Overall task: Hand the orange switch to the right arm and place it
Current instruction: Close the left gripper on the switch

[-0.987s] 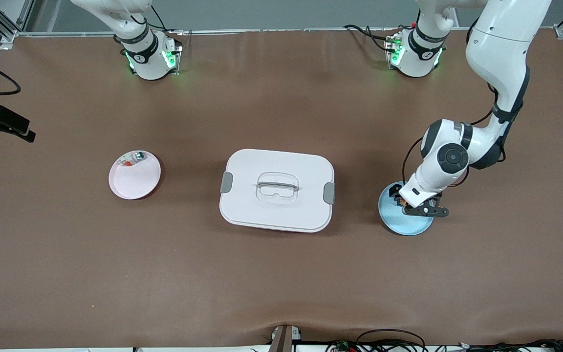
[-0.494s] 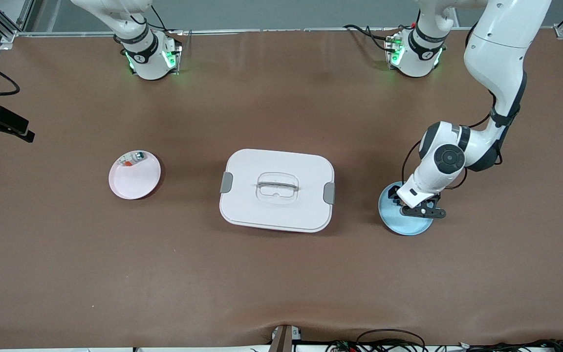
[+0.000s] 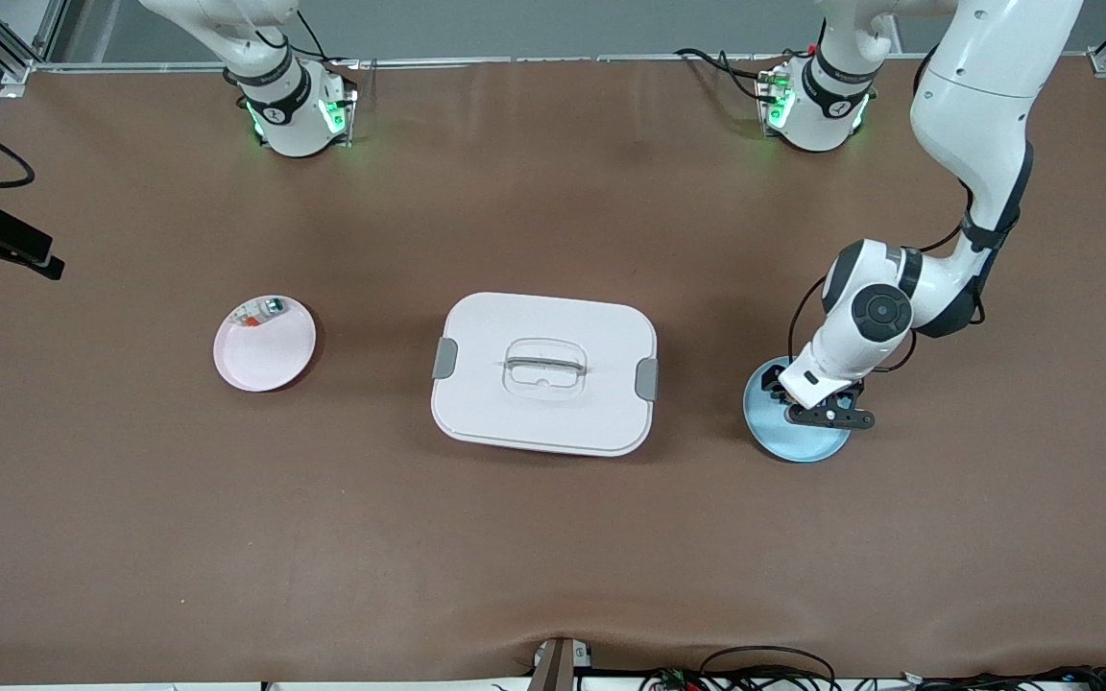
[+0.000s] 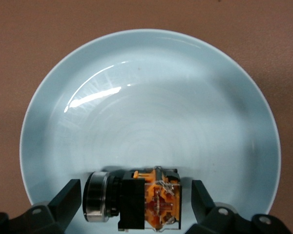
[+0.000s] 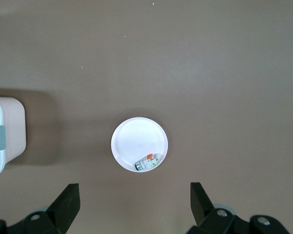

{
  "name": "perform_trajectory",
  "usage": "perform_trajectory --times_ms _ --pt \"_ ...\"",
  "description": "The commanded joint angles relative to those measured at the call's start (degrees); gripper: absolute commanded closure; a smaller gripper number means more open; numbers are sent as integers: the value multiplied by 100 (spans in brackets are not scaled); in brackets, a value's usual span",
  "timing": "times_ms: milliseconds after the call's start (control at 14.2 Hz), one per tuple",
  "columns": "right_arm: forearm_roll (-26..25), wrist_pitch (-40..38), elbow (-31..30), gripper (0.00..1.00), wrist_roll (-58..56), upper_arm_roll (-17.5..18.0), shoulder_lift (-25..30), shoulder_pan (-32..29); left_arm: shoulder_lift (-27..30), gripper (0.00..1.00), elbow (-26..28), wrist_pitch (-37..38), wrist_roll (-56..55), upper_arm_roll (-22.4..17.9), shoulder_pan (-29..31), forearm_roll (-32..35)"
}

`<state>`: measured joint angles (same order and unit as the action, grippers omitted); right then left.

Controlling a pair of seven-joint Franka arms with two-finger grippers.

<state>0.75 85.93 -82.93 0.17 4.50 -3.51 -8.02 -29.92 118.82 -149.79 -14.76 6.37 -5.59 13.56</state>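
**Left gripper spread wide around the orange switch on the blue plate**

Left gripper down low over the blue plate, fingers spread wide on either side of the orange switch, a clear gap at each end, nothing grasped. Right gripper up high and waiting, fingers equally wide apart, empty, looking down on the pink plate.

Largest to smallest on the table: white lidded box in the middle, grey latches at both ends, clear handle on top. Blue plate toward the left arm's end, pink plate toward the right arm's end, both well apart from the box. Orange switch lying on its side on the blue plate near the rim. Small white part with orange and green bits at the pink plate's rim.
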Motion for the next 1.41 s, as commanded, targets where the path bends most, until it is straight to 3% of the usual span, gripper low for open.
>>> perform_trajectory --times_ms 0,282,423,1058,1340 --pt "22 -15 -57 0 -79 69 70 -165 -40 19 -17 -112 -141 23 32 138" --pt "39 73 -22 0 -79 69 26 -173 -40 52 -17 -112 -554 23 14 138" --pt "109 82 -31 0 -70 69 26 -182 -32 57 -17 -103 -773 23 23 138" --pt "40 21 101 0 -87 69 43 -278 240 57 -8 -33 -2538 75 6 121" --pt "100 20 145 0 -87 60 52 -314 381 59 -25 -33 -4198 198 23 103"
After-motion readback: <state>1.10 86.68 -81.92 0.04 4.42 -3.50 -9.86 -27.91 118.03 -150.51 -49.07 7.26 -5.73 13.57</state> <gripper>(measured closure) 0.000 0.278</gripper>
